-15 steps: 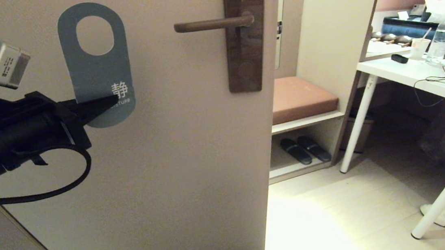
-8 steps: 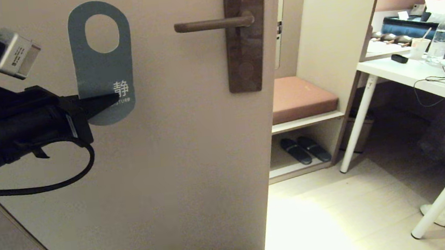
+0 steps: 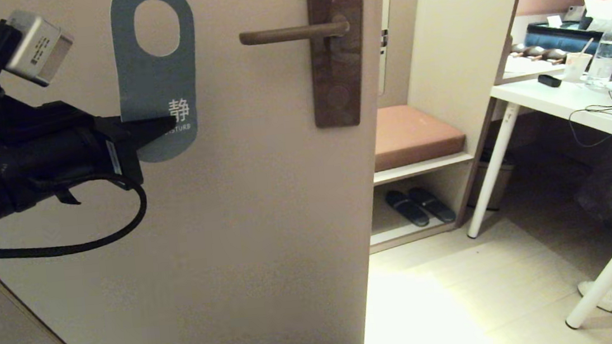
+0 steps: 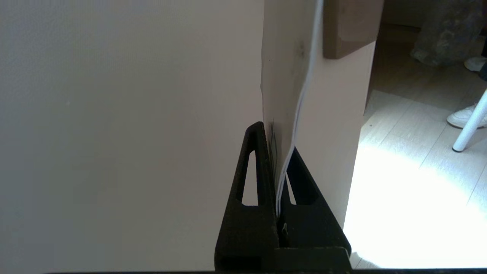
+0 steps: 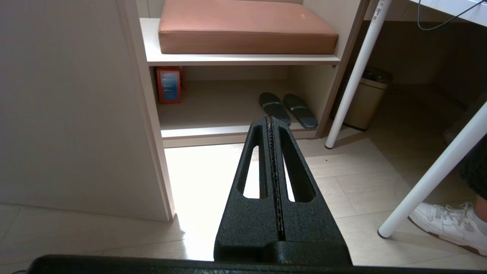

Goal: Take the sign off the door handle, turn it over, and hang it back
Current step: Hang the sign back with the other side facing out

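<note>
Left gripper (image 3: 158, 129) clamped on lower edge of the sign (image 3: 157, 68), blue-grey face outward, upright against the door (image 3: 259, 210), off and left of the door handle (image 3: 292, 33), right gripper (image 5: 271, 121) pressed closed, empty, low over floor (image 5: 342, 179).

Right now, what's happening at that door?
The left tool is clamped on the lower edge of the door sign, holding it upright in front of the door, blue-grey face outward, left of the door handle and not hung on it. The right tool is shut, empty, parked low toward the floor.
</note>
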